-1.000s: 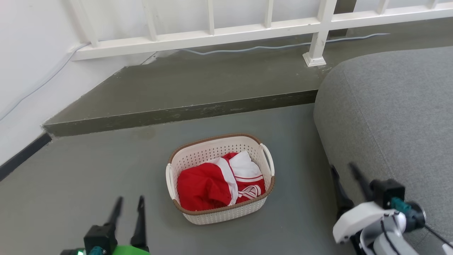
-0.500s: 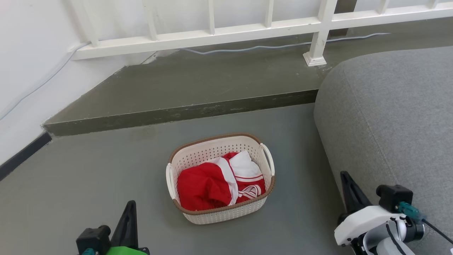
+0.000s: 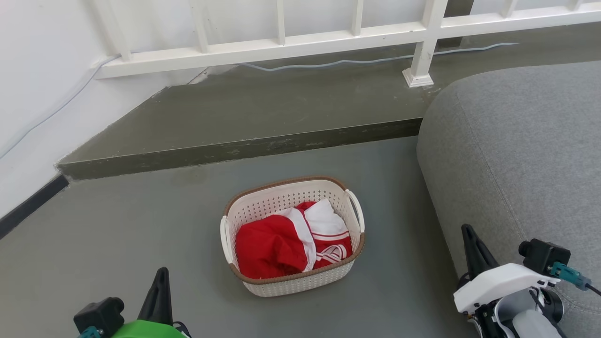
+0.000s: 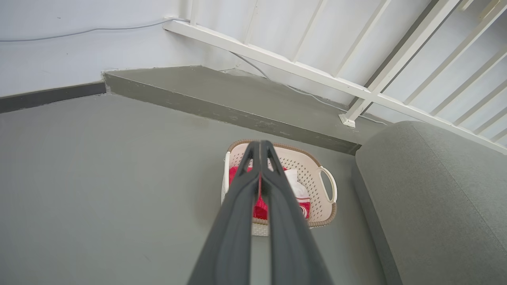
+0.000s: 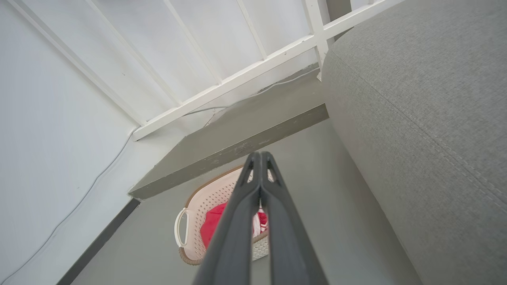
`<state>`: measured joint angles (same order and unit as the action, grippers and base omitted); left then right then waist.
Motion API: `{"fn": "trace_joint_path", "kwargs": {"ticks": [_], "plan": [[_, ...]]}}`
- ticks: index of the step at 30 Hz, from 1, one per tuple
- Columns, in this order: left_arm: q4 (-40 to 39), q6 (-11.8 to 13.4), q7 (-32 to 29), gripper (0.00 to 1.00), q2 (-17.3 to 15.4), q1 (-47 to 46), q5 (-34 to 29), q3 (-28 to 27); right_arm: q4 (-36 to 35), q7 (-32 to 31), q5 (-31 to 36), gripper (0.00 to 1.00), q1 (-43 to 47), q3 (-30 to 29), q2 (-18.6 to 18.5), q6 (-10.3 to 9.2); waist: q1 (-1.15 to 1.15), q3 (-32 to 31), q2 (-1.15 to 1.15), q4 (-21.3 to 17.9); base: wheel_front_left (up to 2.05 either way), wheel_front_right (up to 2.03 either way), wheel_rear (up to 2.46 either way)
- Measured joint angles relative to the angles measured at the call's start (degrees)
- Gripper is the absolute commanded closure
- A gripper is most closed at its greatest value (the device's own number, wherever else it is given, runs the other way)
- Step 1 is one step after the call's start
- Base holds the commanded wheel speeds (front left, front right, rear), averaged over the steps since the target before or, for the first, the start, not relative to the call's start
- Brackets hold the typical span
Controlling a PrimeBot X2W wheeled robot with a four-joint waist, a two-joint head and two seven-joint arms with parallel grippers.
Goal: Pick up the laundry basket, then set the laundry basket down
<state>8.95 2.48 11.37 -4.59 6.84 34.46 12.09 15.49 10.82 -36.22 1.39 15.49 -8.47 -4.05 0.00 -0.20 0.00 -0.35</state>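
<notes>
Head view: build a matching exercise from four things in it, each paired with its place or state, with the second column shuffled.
Things
1. laundry basket
2. left pincer
3. right pincer
4. pale cable

Places and states
A. shut, lower right, beside the grey sofa
B. lying on the raised step below the white railing
C. on the floor, red-and-white clothes inside
D. shut, lower left

Pairs: 1-C, 2-D, 3-A, 4-B
</notes>
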Motion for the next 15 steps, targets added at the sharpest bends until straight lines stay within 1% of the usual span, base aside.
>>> {"fn": "trace_joint_path", "kwargs": {"ticks": [15], "plan": [[0.6,-1.1,-2.8,1.0,0.0,-0.9,10.5,-2.4,-0.1,-2.9,-10.1,1.0,-0.3,-3.7,0.8,1.63,0.0,0.1,0.0,0.1,0.0,0.0,0.0]]}}
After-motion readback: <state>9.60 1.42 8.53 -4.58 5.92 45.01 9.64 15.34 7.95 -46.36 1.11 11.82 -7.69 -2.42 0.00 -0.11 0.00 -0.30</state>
